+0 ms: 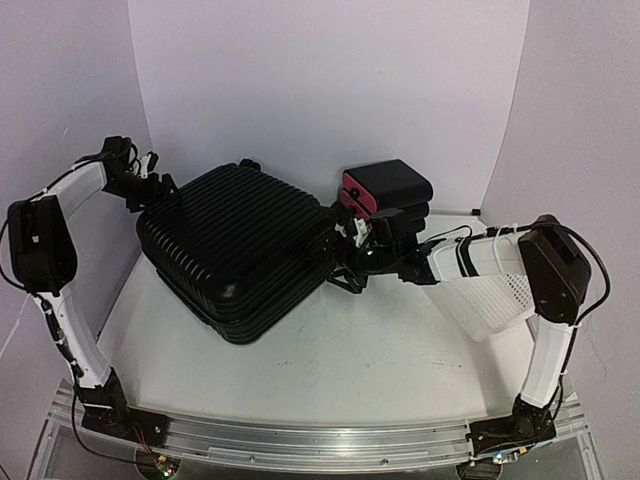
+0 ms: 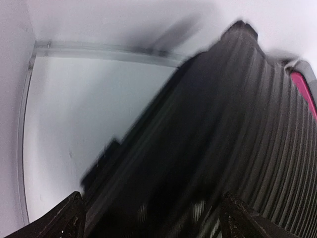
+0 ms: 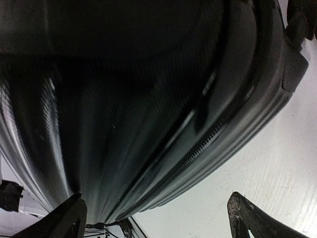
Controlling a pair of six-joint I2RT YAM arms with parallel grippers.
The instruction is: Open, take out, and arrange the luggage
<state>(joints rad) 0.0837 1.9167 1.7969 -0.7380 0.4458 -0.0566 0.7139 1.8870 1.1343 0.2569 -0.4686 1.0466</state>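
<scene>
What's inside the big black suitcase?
Nothing inside shows. The suitcase lies flat on the table, its ribbed shell closed along the zipper seam, so whatever it holds is covered.

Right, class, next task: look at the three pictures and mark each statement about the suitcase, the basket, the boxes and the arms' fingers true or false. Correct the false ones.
1. The suitcase lies shut on the table. True.
2. The white basket sits on top of the suitcase. False: it stands on the table at the right, under the right arm.
3. The left fingers and the right fingers are both spread wide. True.
4. The boxes with pink fronts stand to the left of the suitcase. False: they are stacked behind its right side.
</scene>
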